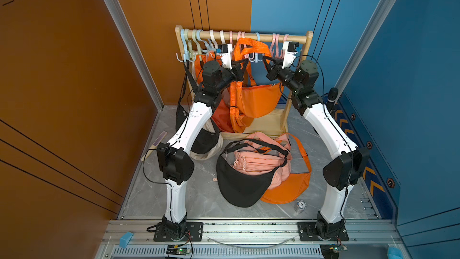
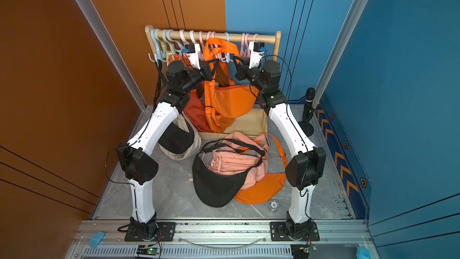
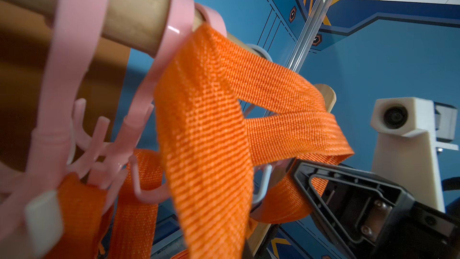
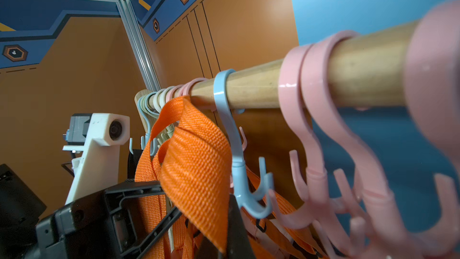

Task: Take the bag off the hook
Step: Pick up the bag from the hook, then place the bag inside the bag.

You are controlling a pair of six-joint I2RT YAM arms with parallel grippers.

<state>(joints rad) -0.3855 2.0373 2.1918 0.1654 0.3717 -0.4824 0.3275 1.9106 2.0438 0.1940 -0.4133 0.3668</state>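
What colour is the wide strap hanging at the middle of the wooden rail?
Bright orange: the strap is woven webbing, clearest in the left wrist view.

bag (image 1: 258, 98) hangs under rail (image 1: 293, 38) | left pincer (image 1: 245, 64), right pincer (image 1: 265, 59) flank strap (image 1: 249, 46) | bag pile (image 1: 258, 163) before rack (image 1: 286, 117)

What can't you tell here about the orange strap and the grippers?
- Whether the orange strap sits on a hook or the wooden rod: left wrist view, it covers part of the pink hooks.
- Left gripper fingertips: right wrist view, behind the strap; top views, too small.
- Right gripper contact: right wrist view, cut by the frame edge.
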